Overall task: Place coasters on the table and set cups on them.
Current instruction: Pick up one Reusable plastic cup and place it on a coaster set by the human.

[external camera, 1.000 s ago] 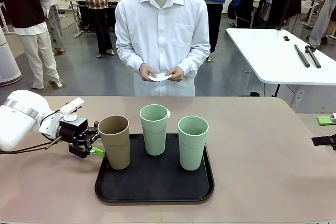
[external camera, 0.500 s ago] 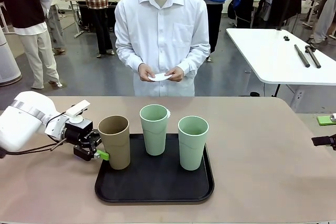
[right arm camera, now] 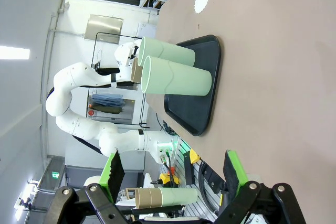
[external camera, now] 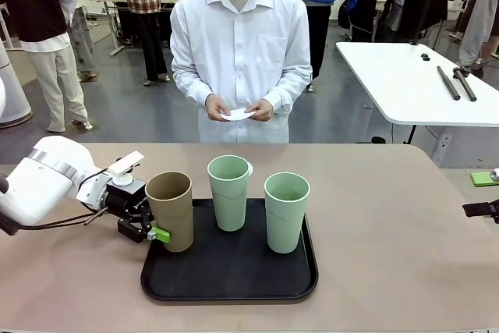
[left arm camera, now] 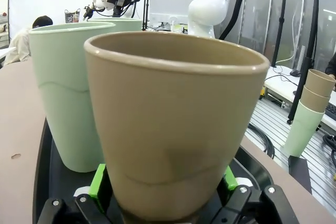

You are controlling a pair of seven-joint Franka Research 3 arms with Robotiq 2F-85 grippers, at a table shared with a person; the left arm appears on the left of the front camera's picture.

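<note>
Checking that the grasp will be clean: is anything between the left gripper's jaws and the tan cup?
Nothing visible does. The left gripper has its jaws straddling the tan cup low down, with a green pad at each side. The nearest mint cup stands apart beside it on the black tray.
</note>
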